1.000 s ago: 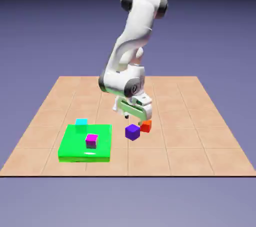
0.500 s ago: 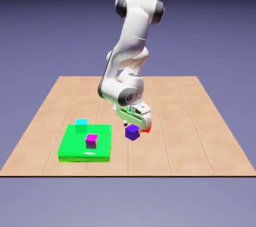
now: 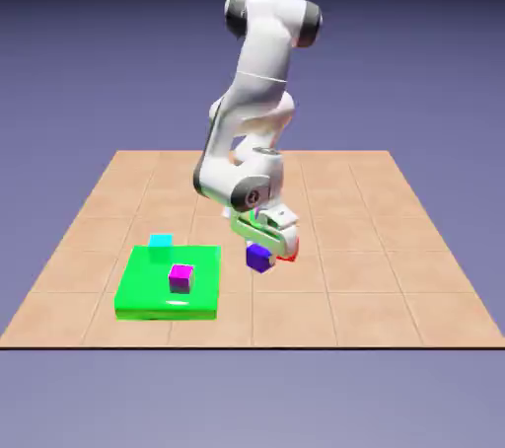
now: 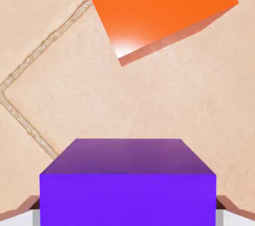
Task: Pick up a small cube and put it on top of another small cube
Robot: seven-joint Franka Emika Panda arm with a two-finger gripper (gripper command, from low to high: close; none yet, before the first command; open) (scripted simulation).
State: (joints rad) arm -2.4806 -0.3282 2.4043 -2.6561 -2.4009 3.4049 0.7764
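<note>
Grey fingertips of the two-finger gripper (image 4: 127, 217) are being shown at the bottom corners of the hand view, pressed against the left and right faces of the small dark purple cube (image 4: 127, 190), so the cube is being grasped between them. In the exterior view the gripper (image 3: 264, 249) is being pointed down at the purple cube (image 3: 259, 258), just right of the frame's centre, low over the tan tiled table (image 3: 414, 288); whether the cube is being lifted off the surface cannot be told.

Just beyond it, toward the upper part of the hand view, an orange-red cube (image 4: 154, 6) is being seen lying on the tiles, near but apart from the purple one. Further out, in the lower left of the exterior view, a flat bright green slab (image 3: 148, 290) is being occupied by a small magenta-pink cube (image 3: 180, 277), with a small cyan cube (image 3: 161, 242) at its far corner.

The purple cube is being judged rigid, light and smooth-faced, so slipping is possible; opposite flat sides, near mid-height, are being taken as the best hold. No brands, labels or writing are being displayed anywhere.
</note>
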